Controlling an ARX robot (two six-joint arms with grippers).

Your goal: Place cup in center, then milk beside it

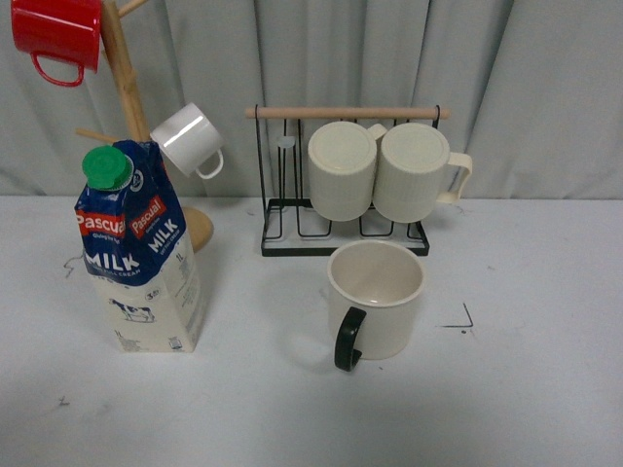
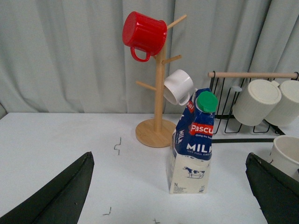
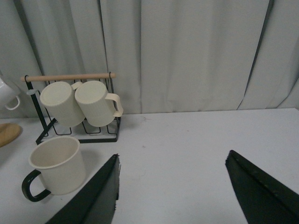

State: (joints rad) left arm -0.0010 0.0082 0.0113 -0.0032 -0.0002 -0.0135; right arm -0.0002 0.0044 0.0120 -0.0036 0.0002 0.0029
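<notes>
So the whole thing sits on a plain white table, matte, with a few pen marks on it and grey curtain behind. Biggest items at the back are the wooden mug tree and the black wire rack with a wooden bar on top. Both are just scenery here.

The milk is the tallest task item. It stands upright on the left side of the table, just in front of the tree's round base. It's a cardboard carton with a gable top, so the walls will probably dent if squeezed hard. If it's full I'd guess it's heavy and a bit tippy. I'd grab it across the flat white lower body, not the sloped blue part.

The cup sits upright roughly mid-table, just in front of the rack and well apart from the milk. Looks like smooth glazed ceramic, so stiff, slick and chippable. The black handle faces the robot, but pinching the rim wall looks safer to me.

Left gripper has its jaws spread wide with the milk framed between them, nothing touching. Right gripper is also spread wide and empty, with the cup off to one side.

Smallest bit is the round green cap, plastic and shiny.
</notes>
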